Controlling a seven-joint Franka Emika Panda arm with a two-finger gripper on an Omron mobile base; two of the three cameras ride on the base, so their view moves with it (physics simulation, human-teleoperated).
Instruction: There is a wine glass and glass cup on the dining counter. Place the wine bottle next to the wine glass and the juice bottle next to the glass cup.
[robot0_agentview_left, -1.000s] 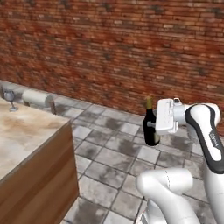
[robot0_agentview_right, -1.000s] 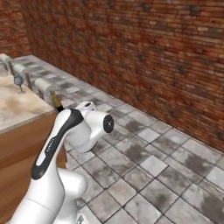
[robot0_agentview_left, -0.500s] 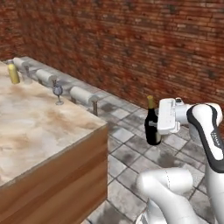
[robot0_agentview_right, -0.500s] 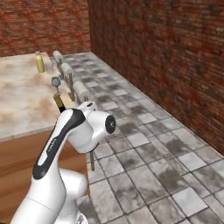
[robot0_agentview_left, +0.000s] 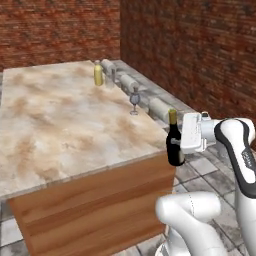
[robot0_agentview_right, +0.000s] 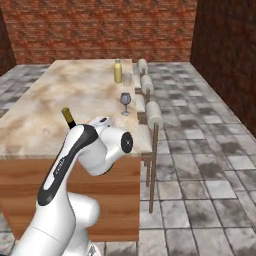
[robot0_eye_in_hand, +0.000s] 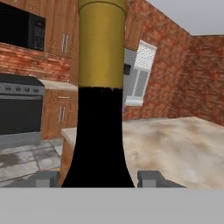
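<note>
While end effector (robot0_agentview_left: 179, 142) clamps wine bottle (robot0_agentview_left: 174, 145), padded stools (robot0_agentview_right: 153, 116) line dining counter (robot0_agentview_left: 60, 130) w/ wine glass (robot0_agentview_left: 134, 100).

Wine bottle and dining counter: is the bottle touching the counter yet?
Apart. The left base view shows the wine bottle held upright beyond the dining counter's corner, its base hanging over floor.

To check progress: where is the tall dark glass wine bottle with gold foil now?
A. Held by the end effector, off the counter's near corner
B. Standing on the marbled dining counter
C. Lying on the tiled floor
A: the tall dark glass wine bottle with gold foil sits upright in the end effector, beside the marbled dining counter, not on it.
</note>
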